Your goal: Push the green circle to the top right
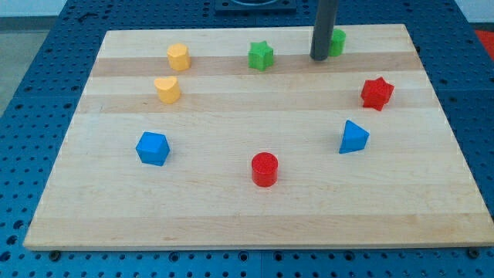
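In the camera view, a pale wooden board (255, 224) lies on a blue perforated table (31, 93) and fills most of the frame. The dark rod (324, 27) comes down from the top edge, right of centre, and my tip (319, 58) rests on the board near its upper edge. The arm carries no gripper, so there is nothing to open or clench; the tip grasps nothing and simply stands against the board.

The green circle (338, 42) sits in the upper right part of the board, just to the right of the rod and partly hidden behind it; whether the tip actually touches it cannot be told. It lies close to the board's top edge but short of the right-hand corner.

To the left of the tip, in the upper middle, is the green star (261, 55). Further left, in the upper left, stand the yellow hexagon (178, 56) and, just below it, the yellow heart (167, 89). At the right, below the green circle, is the red star (377, 93), with the blue triangle (353, 137) lower still. The red cylinder (264, 169) sits in the lower middle and the blue cube (152, 148) at lower left.
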Controlling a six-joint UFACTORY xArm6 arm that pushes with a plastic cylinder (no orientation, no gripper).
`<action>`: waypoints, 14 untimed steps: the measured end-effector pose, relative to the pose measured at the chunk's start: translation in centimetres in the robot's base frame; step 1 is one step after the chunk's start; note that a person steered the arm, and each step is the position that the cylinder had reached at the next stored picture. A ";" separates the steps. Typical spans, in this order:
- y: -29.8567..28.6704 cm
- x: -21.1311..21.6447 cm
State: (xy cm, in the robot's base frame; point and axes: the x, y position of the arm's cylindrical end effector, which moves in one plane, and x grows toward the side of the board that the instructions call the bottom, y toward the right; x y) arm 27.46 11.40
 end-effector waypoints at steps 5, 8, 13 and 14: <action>4.1 -1.8; 5.0 -1.8; 5.9 -2.3; 7.3 -2.3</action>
